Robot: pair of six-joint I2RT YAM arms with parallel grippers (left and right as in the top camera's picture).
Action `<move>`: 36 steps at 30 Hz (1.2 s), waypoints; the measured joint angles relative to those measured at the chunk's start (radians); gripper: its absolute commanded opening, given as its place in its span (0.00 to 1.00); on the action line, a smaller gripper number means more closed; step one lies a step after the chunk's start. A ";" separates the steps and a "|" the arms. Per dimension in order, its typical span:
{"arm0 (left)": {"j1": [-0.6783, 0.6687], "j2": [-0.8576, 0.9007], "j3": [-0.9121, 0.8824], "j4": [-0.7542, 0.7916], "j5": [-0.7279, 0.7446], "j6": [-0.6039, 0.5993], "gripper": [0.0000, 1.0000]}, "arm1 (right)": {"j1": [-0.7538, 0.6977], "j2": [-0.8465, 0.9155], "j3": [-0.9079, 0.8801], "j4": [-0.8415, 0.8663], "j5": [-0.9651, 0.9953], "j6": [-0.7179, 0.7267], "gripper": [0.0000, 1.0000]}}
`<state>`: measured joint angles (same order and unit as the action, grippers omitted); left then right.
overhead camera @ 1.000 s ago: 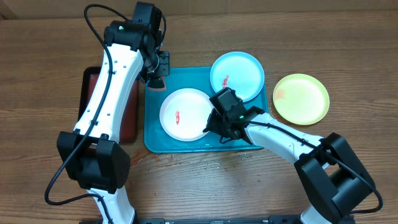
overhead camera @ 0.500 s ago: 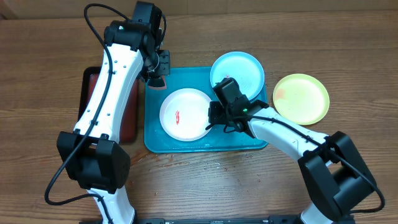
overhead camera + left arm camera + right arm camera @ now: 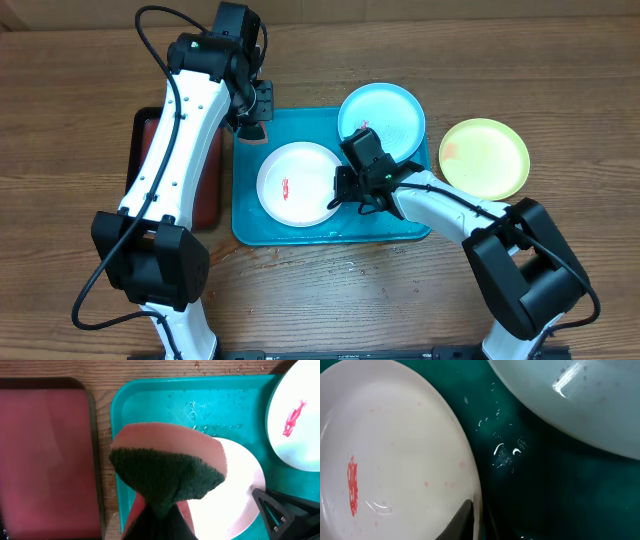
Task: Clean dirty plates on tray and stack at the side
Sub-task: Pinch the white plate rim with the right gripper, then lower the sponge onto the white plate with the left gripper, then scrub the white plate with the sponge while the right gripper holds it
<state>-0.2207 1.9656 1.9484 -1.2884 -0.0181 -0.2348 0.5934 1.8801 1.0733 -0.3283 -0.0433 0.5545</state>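
Observation:
The white plate (image 3: 295, 183) lies in the turquoise tray (image 3: 290, 125) with a red smear near its middle. My right gripper (image 3: 340, 190) pinches its right rim; in the right wrist view a dark finger (image 3: 462, 522) lies on top of the white plate (image 3: 395, 460). The pale cyan plate (image 3: 385, 118) rests at the tray's far right corner, red smear showing. The yellow-green plate (image 3: 484, 158) sits on the table right of the tray. My left gripper (image 3: 252, 125) hovers over the tray's far left corner, shut on a pink sponge with a dark green pad (image 3: 165, 470).
A black tray with a red inside (image 3: 208, 195) lies left of the turquoise tray, under the left arm. Water drops speckle the tray floor (image 3: 530, 490) between the two plates. Bare wooden table surrounds everything.
My right gripper has shifted slightly along the white plate's right rim and narrowed onto it. The left arm and sponge have not moved.

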 measured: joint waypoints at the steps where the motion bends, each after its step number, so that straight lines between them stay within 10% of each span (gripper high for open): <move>1: 0.000 0.000 -0.004 0.002 0.000 0.000 0.04 | 0.000 0.005 0.000 0.000 0.000 0.011 0.04; 36: -0.100 0.000 -0.594 0.433 0.091 -0.025 0.04 | -0.004 0.017 0.011 -0.022 -0.012 0.174 0.04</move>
<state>-0.3210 1.9659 1.3540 -0.8555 0.0731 -0.2596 0.5896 1.8973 1.0847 -0.3504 -0.0555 0.7284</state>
